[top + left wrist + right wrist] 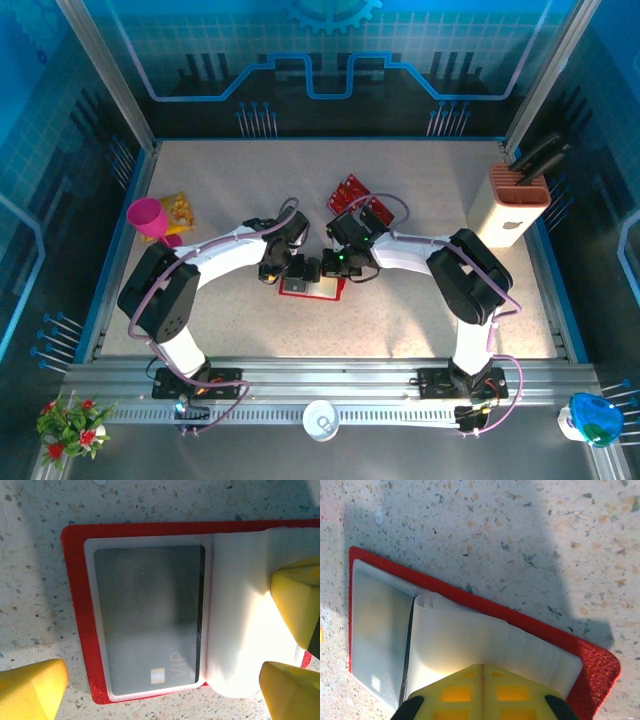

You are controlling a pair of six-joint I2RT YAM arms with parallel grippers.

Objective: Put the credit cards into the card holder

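Straddling the open card holder (75, 605) at mid-table (250, 180), the left gripper (159, 692) stands spread wide, gripping nothing. The right gripper (481, 680), fingers pressed together, rests its tips on the holder's pale inner sleeve (470, 640). The left wrist view reveals a dark card (150, 615) marked VIP in the pocket; overhead, red credit cards (352, 191) lie just beyond

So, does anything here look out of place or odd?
On the card holder, the clear sleeve bows up instead of lying flat, the shut right gripper touching it. Spare cards lie loosely fanned behind.
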